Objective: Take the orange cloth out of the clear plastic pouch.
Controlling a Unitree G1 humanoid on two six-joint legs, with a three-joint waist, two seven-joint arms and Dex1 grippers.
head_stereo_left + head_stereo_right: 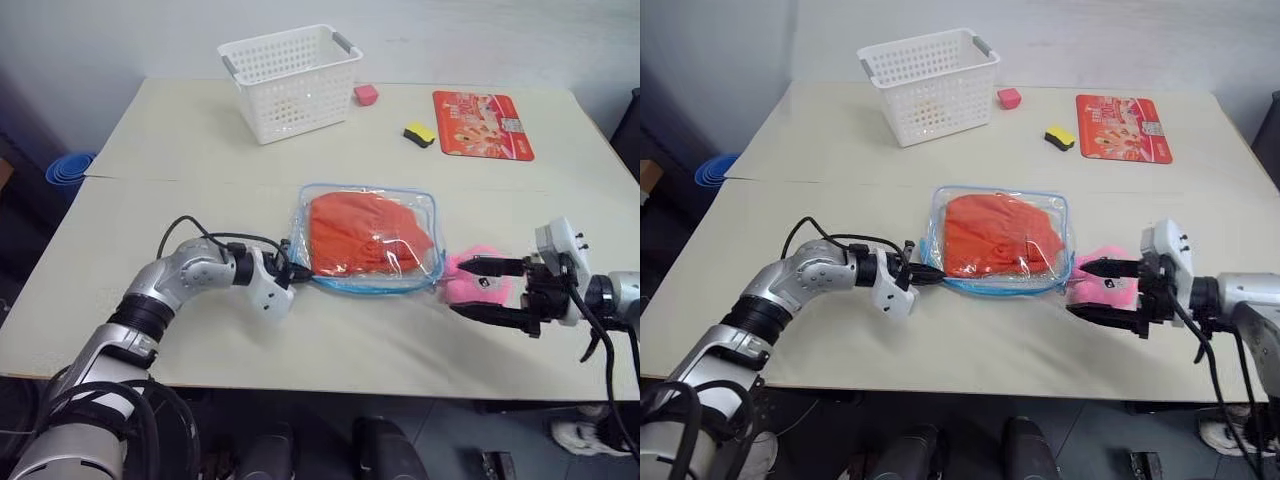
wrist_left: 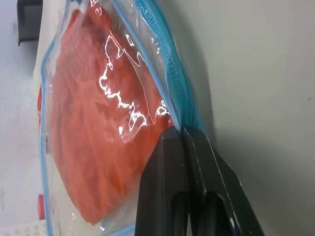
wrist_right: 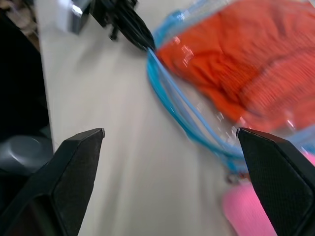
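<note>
L gripper (image 1: pixel 298 272) pinches clear plastic pouch (image 1: pixel 425 205) edge, orange cloth (image 1: pixel 365 233) inside.

The clear plastic pouch (image 1: pixel 368 238) is lying flat on the bench (image 1: pixel 180 140), its light blue zipper edge running round a see-through, round-cornered body. The orange cloth (image 1: pixel 362 232) is sitting folded inside it, filling most of the pouch and showing soft creases through the glossy film. The left hand (image 1: pixel 300 272) is pinching the pouch's near-left corner with its fingers closed together. The pouch is lying between the two hands, with the right hand (image 1: pixel 478 288) standing spread wide just beside its right edge.
</note>
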